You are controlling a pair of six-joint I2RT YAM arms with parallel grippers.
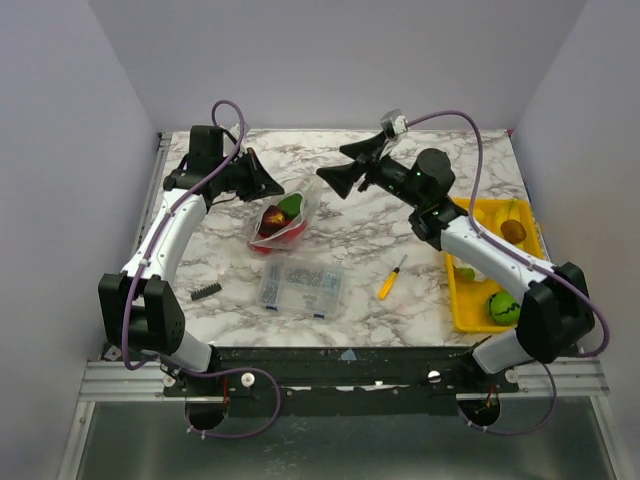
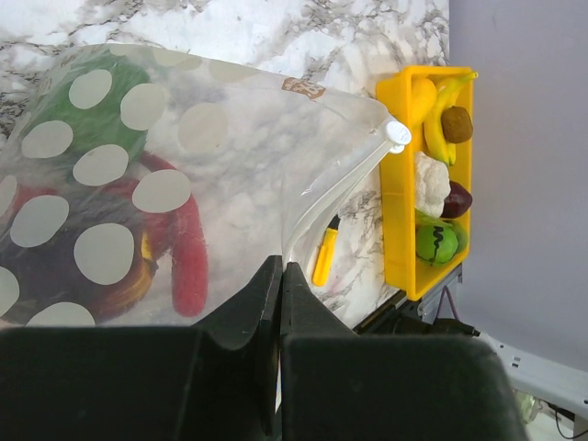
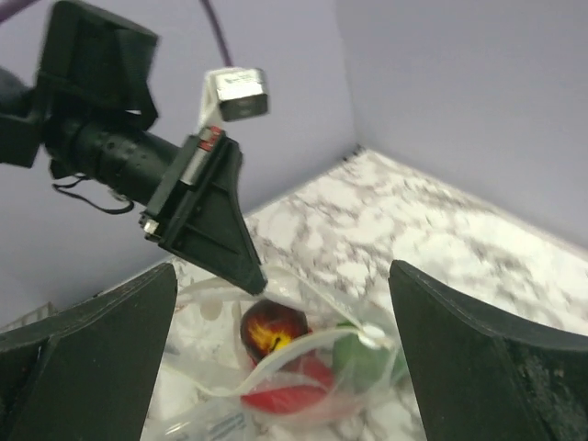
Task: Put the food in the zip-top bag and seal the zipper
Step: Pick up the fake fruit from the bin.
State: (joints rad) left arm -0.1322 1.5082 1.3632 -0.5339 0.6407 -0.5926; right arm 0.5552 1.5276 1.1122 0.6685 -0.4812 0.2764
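Observation:
The zip-top bag (image 1: pixel 280 225) lies mid-table, spotted with white dots, its mouth open. Inside it are a dark red-and-yellow fruit (image 3: pixel 273 329), a red piece (image 3: pixel 294 393) and a green piece (image 3: pixel 363 363). My left gripper (image 2: pixel 281 266) is shut on the bag's rim; it also shows in the top view (image 1: pixel 278 190). The zipper (image 2: pixel 340 188) ends in a white slider (image 2: pixel 397 135). My right gripper (image 1: pixel 332 162) is open and empty, hovering above and right of the bag (image 3: pixel 276 367). More food lies in the yellow tray (image 1: pixel 458 300): a green ball (image 1: pixel 503 307), a brown piece (image 1: pixel 513 230), a cauliflower (image 2: pixel 429 179).
A rigid clear compartment box (image 1: pixel 302 287) sits just in front of the bag. A yellow-handled screwdriver (image 1: pixel 391 277) lies between the box and the tray. A small black part (image 1: pixel 207 291) lies near the left arm. Grey walls close in on three sides.

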